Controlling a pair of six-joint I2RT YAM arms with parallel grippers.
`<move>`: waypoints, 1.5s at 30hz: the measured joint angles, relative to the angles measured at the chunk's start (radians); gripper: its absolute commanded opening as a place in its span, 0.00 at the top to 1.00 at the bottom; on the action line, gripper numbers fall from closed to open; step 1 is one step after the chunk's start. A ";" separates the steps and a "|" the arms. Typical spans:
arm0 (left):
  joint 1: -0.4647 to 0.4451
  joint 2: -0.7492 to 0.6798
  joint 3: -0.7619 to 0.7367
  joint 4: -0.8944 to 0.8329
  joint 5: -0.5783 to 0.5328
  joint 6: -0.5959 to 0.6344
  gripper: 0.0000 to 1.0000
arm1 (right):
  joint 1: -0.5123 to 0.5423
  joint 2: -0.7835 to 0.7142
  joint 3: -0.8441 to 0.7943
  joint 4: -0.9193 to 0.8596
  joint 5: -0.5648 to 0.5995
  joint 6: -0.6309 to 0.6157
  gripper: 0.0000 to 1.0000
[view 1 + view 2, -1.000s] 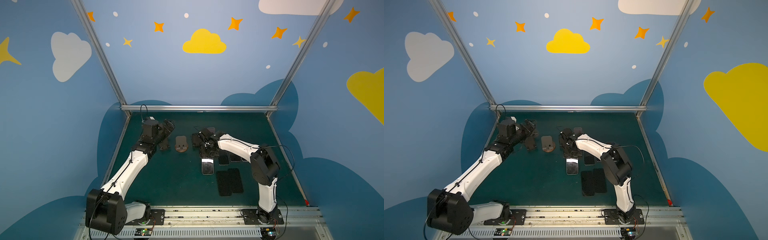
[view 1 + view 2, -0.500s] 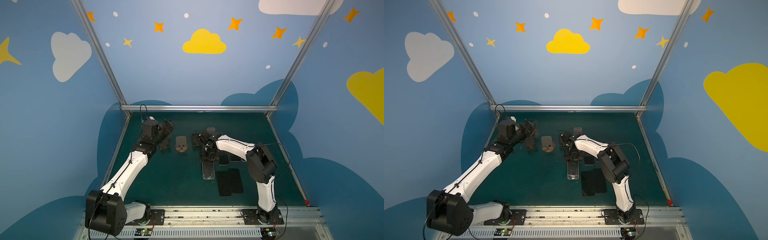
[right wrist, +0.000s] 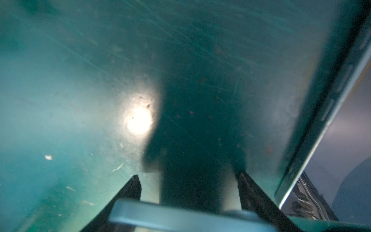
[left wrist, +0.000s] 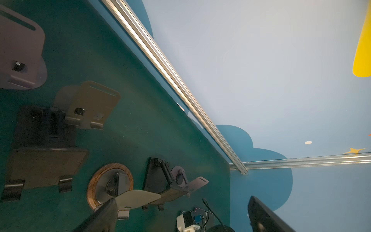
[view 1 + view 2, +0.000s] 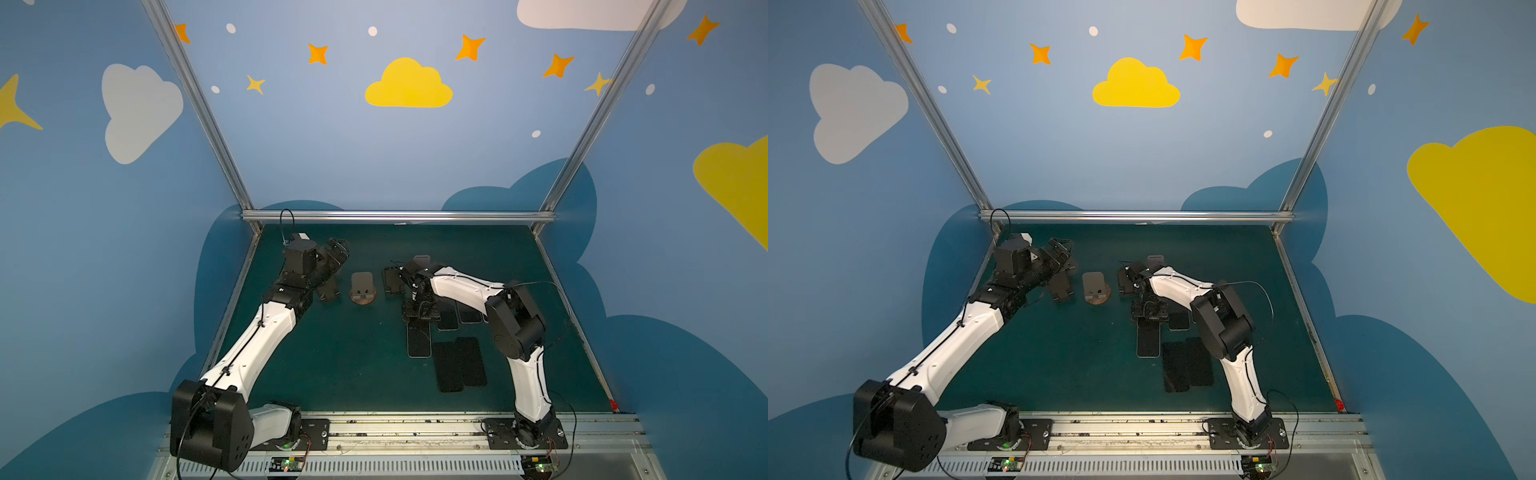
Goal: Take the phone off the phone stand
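R claw (image 5: pixel 419 321) points down at the green mat (image 5: pixel 353 365), closed on one short end of the phone (image 5: pixel 419 344). In the R wrist view the phone's pale rounded edge lies across betw. the two dark fingers (image 3: pixel 135 186), w/ the mat close below. In both top views the phone runs from the claw toward the front rail (image 5: pixel 415 419), dark face up, low and flat; can't tell if it touches the mat. It is apart from the black stand (image 5: pixel 392 282), which sits just behind the claw and a bit to the left. A grey stand (image 5: pixel 424 260) is further back, beside the R arm (image 5: pixel 465 286). Left of those is a wood-base stand (image 5: pixel 363 289), then a 2nd black stand (image 5: pixel 329 293). Right of the held phone, spare phones (image 5: pixel 448 321) lie flat, partly under the arm. A dark pair (image 5: pixel 459 365) lies side by side nearer the front. L claw (image 5: pixel 338 250) hangs raised near the back-left corner, jaws wide apart. Its wrist view looks across the stands toward the back wall (image 4: pixel 261 70).
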 measured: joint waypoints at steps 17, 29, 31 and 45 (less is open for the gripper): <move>0.000 0.000 0.000 0.000 0.000 0.000 0.00 | 0.000 0.030 0.039 -0.034 0.003 0.010 0.32; 0.000 0.000 0.000 0.000 0.000 0.000 0.00 | 0.016 0.031 0.037 -0.031 0.040 0.030 0.27; 0.000 0.000 0.000 0.000 0.000 0.000 0.00 | 0.022 0.032 0.037 -0.030 0.054 0.037 0.27; -0.004 0.000 0.000 0.000 0.000 0.000 0.00 | 0.044 0.045 0.055 -0.045 0.107 0.060 0.23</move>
